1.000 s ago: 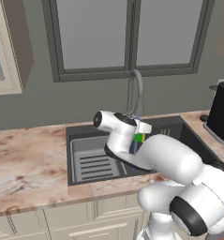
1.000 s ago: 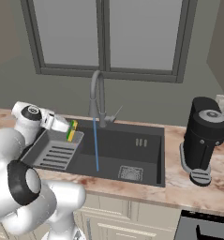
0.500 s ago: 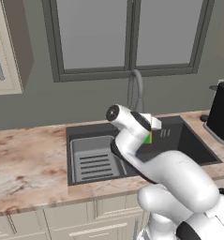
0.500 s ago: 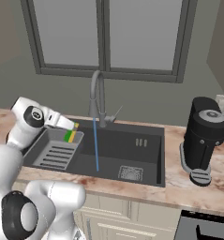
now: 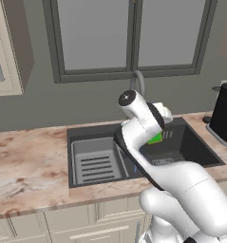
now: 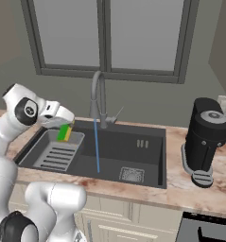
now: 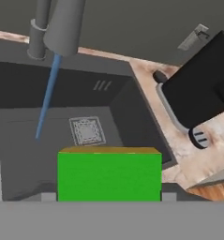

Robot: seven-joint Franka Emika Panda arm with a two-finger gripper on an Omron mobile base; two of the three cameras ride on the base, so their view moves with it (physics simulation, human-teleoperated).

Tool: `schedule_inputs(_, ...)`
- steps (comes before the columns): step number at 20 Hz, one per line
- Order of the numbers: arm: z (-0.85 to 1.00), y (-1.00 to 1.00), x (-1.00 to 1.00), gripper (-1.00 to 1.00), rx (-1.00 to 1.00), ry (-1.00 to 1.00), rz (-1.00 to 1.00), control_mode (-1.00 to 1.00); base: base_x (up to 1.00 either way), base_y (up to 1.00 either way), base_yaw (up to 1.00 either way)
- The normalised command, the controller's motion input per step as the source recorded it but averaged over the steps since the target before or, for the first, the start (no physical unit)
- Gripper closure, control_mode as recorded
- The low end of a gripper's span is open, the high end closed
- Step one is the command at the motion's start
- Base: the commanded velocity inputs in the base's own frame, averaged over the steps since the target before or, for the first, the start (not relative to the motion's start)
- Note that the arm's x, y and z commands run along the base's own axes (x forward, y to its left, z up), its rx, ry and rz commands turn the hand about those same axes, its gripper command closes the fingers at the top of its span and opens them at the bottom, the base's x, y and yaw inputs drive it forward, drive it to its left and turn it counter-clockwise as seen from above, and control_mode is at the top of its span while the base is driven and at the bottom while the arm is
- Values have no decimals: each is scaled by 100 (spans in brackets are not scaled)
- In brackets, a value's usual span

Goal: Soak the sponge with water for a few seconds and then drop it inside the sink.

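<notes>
Bright-green sponge (image 6: 64,133) pinched in the gripper (image 6: 67,129), held in the air above the left part of the sink (image 6: 147,161), to the right of the lighter ribbed rack insert (image 6: 55,153). Flat rectangular block, vivid green on its broad face, with a thin yellowish-orange layer along one edge; small against the wide basin. Seen from the hand camera as a green slab (image 7: 108,176) with the orange strip along its upper edge, filling the lower middle of that picture, the fingertips themselves just showing on either side of it. From the left base camera, just a patch of green (image 5: 155,138) peeking out beside the white wrist. Thin light-blue water (image 6: 97,146) falling straight from the spout of the curved grey faucet (image 6: 98,97) to the dark sink floor, striking left of the square drain grate (image 6: 132,174). Sponge to the left of the stream, near but apart from it, not touching. Black coffee machine (image 6: 204,140) standing on the marbled counter (image 6: 195,189) to the right of the basin.
</notes>
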Motion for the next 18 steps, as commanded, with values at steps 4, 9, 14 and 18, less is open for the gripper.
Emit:
schedule_inputs(4, 14, 6, -34, 100, 2, 24, 16, -100, 0, 0, 0)
schedule_inputs(9, 0, -31, -19, 100, 13, 15, 6, -100, 0, 0, 0)
schedule_inputs(14, 1, -48, -5, 100, 15, 8, -1, -100, 0, 0, 0)
schedule_inputs(18, 2, -61, 0, 100, 15, 8, -8, -100, 0, 0, 0)
